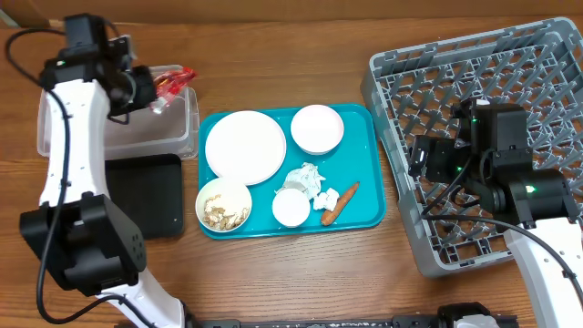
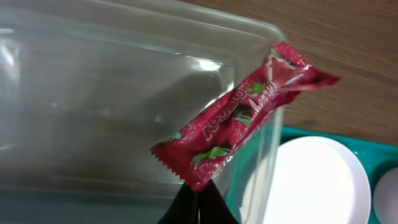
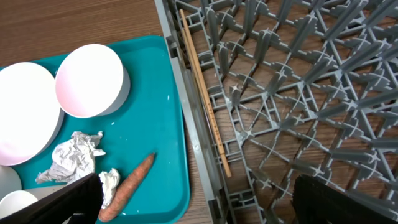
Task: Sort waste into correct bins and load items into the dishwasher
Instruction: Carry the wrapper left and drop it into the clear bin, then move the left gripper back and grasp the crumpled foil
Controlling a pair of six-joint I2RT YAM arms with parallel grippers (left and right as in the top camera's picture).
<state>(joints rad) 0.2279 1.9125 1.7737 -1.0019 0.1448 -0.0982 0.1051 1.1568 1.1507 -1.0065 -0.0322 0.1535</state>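
- The left gripper [image 1: 153, 91] is clamped narrow on one end of the red wrapper [image 1: 173, 84].
- In the left wrist view, the wrapper [image 2: 242, 118] hangs tilted across the far corner of the clear tub [image 2: 124, 81], partly over the tub wall.
- The right gripper [image 3: 199, 208] is spread wide and holds nothing. It hovers over the left edge of the dish rack [image 1: 547, 55], beside the teal tray [image 1: 364, 182].
- A wooden stick [image 3: 202, 93] lies in the rack along that edge.
- The black tray [image 1: 146, 196] sits just in front of the tub.
- On the teal tray are the plate [image 1: 245, 146], an empty bowl [image 1: 317, 128], a bowl of crumbly scraps [image 1: 223, 205] and the cup [image 1: 291, 208].
- The crumpled paper [image 1: 305, 179] lies between the cup and the empty bowl.
- The carrot [image 1: 342, 202] lies just right of the cup.
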